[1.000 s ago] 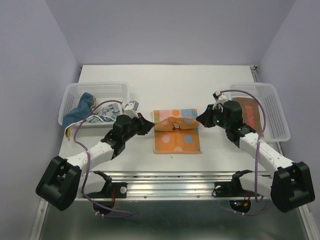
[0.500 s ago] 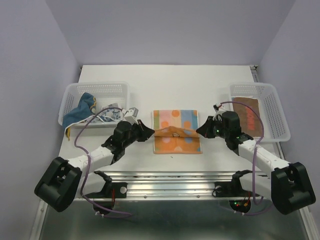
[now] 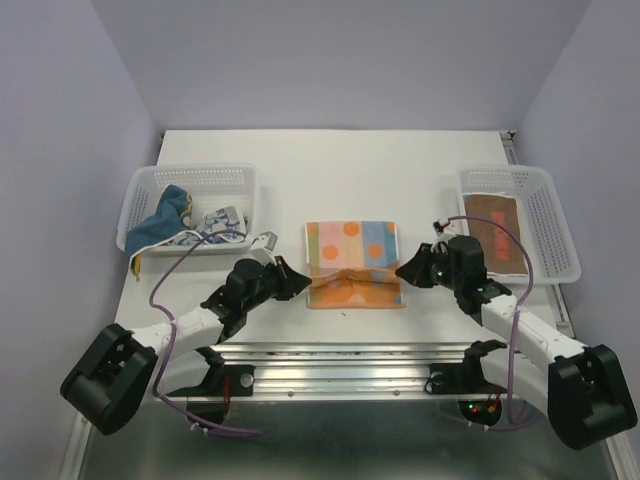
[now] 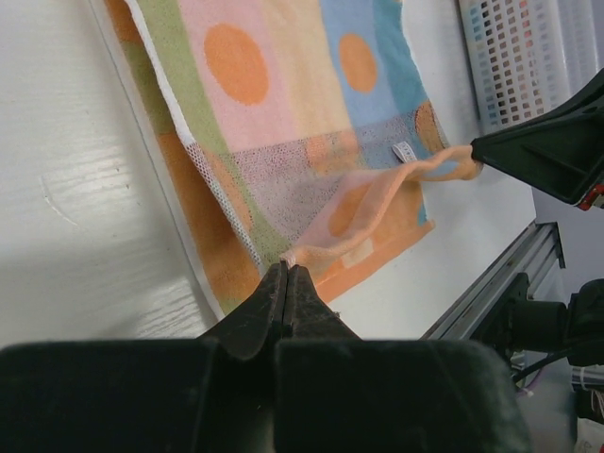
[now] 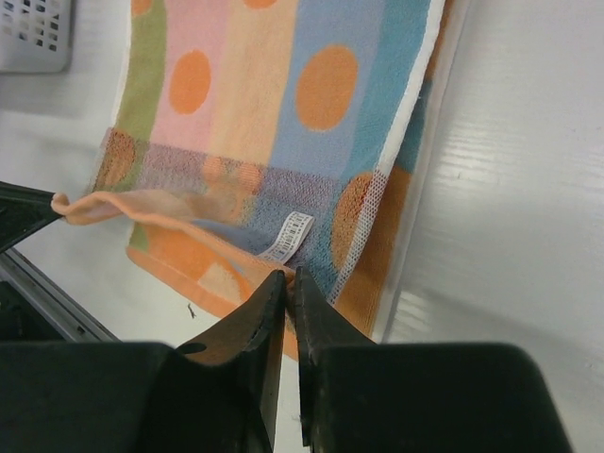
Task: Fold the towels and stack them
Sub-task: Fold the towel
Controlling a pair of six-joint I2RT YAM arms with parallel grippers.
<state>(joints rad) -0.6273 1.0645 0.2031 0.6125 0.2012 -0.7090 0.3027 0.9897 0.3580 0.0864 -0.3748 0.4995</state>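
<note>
A towel with orange and blue circles [image 3: 352, 245] lies at the table's middle, its orange underside showing along a raised flap at the near edge. My left gripper [image 3: 305, 281] is shut on the flap's left corner [image 4: 293, 255], just above the table. My right gripper [image 3: 400, 270] pinches the right corner [image 5: 283, 267], its jaws a hair apart. The flap hangs as a strip between the two grippers, above the towel's near part. A white label [image 5: 286, 236] shows by the right gripper. More towels lie in the baskets: a blue one [image 3: 160, 220], a white-and-blue one [image 3: 215, 220], a brown one [image 3: 497, 230].
A white perforated basket [image 3: 150, 180] stands at the left and another [image 3: 545, 200] at the right. The metal rail [image 3: 350, 355] runs along the near table edge, just in front of both grippers.
Both grippers have drawn the flap toward the near edge and lower, uncovering more of the circle print behind. The right jaws have parted a little.
</note>
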